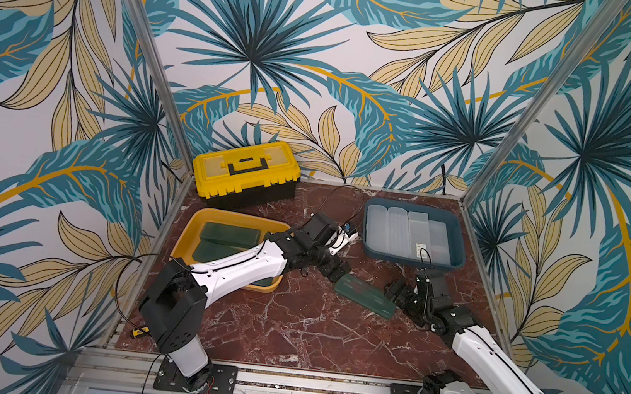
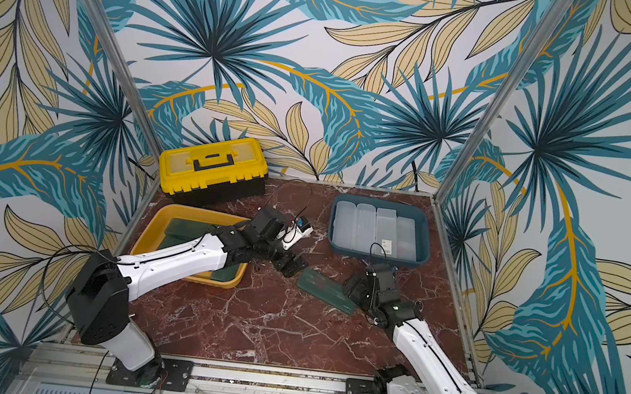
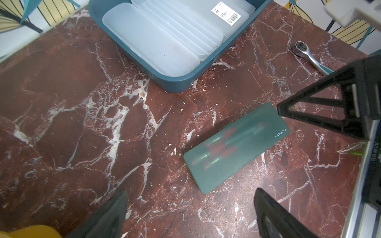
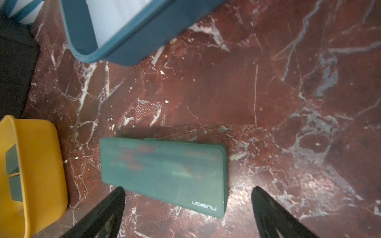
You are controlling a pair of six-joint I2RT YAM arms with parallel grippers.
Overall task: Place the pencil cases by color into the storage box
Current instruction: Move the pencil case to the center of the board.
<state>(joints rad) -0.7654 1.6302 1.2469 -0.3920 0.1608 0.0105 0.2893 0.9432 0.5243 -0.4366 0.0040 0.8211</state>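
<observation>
Both my claws stand spread and empty. My left claw [image 3: 190, 191] hangs by one end of the green pencil case [image 1: 365, 300] and my right claw [image 4: 188, 188] by the other, and neither pinches it. That case lies flat on the marble table [image 1: 291, 324], between the yellow tub [image 1: 188, 232] and the blue tub [image 1: 458, 238] and outside both. I judge it the 1 case left to sort, and by its color it belongs in the yellow tub, which is nearer my left claw. The blue tub holds 4 frosted white cases [image 1: 397, 231] laid side by side. The yellow tub shows at least 2 green cases [image 1: 231, 233]; the rest of it is hidden. 1 yellow toolbox [image 1: 246, 170] sits shut by the back wall.
</observation>
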